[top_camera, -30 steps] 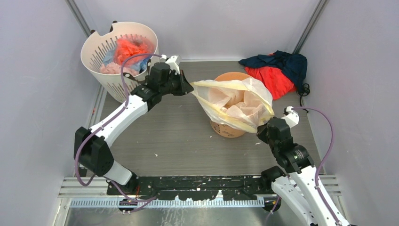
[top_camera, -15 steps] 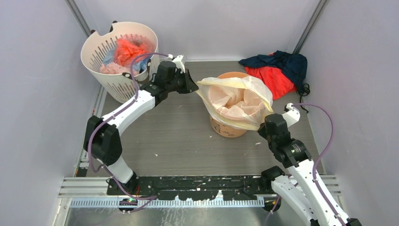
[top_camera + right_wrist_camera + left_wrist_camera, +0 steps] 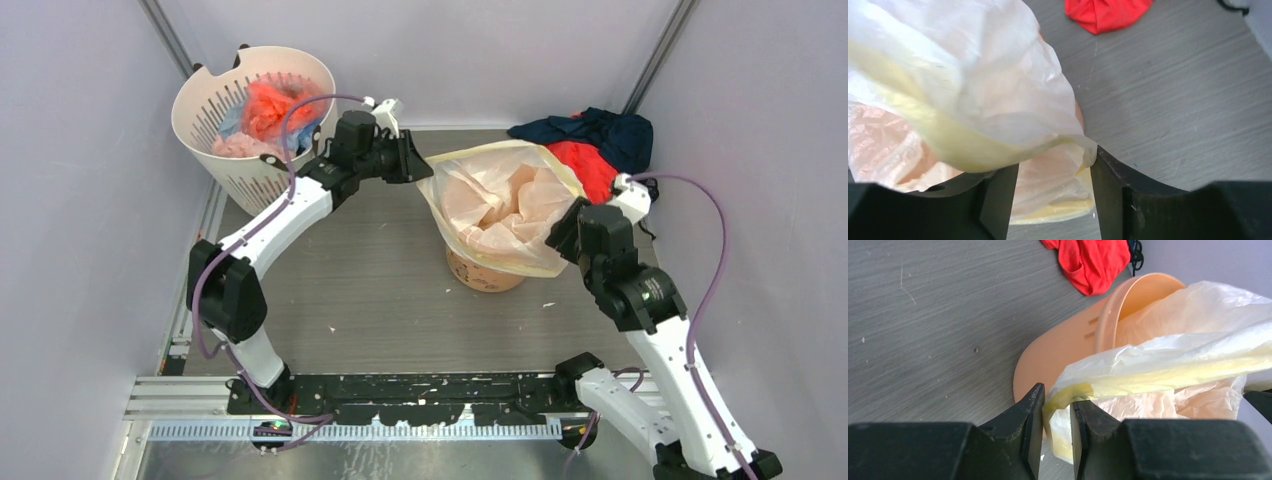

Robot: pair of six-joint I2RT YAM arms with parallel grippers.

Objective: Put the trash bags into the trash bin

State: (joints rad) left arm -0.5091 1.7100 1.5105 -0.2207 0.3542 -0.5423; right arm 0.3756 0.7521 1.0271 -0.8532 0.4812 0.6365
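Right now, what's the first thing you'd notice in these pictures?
A big pale-yellow trash bag is stretched over the orange bucket mid-table, its rim between the left arm's fingers and the right arm's open fingers. A white basket of colourful plastic stands back left, and a red and navy cloth heap lies back right.

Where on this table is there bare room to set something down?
The widest bare patch is the table in front of the bin, between the two arms. A smaller one lies between the basket and the bin, under the left arm. The back right is crowded: bag, cloth heap, right pincer.
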